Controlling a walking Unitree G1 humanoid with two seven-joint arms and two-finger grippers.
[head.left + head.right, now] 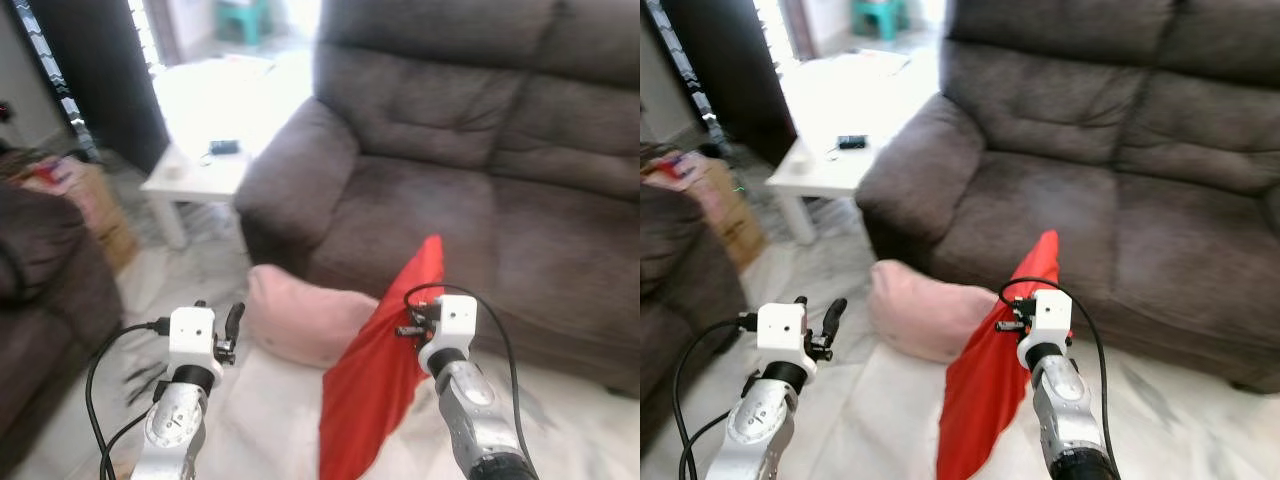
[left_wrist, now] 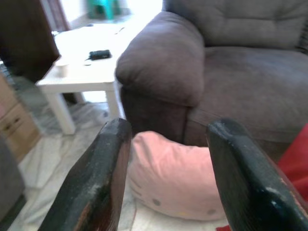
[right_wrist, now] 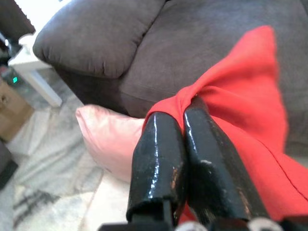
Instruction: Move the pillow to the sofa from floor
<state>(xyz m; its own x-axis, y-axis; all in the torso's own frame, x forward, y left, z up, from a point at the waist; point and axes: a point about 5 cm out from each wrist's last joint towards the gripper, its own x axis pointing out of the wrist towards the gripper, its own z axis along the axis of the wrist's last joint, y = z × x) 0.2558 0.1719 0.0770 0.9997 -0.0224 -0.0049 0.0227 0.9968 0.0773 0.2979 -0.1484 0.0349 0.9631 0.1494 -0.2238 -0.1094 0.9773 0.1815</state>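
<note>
Living room, pale marble floor [image 1: 250, 410], brown sofa [image 1: 480, 160] dead ahead, white table [image 1: 205, 120] off to its left. Right gripper [image 3: 185, 113] is pinched tight on a fold of the red pillow [image 1: 385, 370], which hangs off it in front of the seat. Left gripper [image 2: 168, 159] is spread wide and empty, aimed at the pink pillow [image 1: 305, 315] on the floor against the sofa base. Risk I'd guess: only a thin fold is held, so the red one could slip on the swing up. No readable writing anywhere.
</note>
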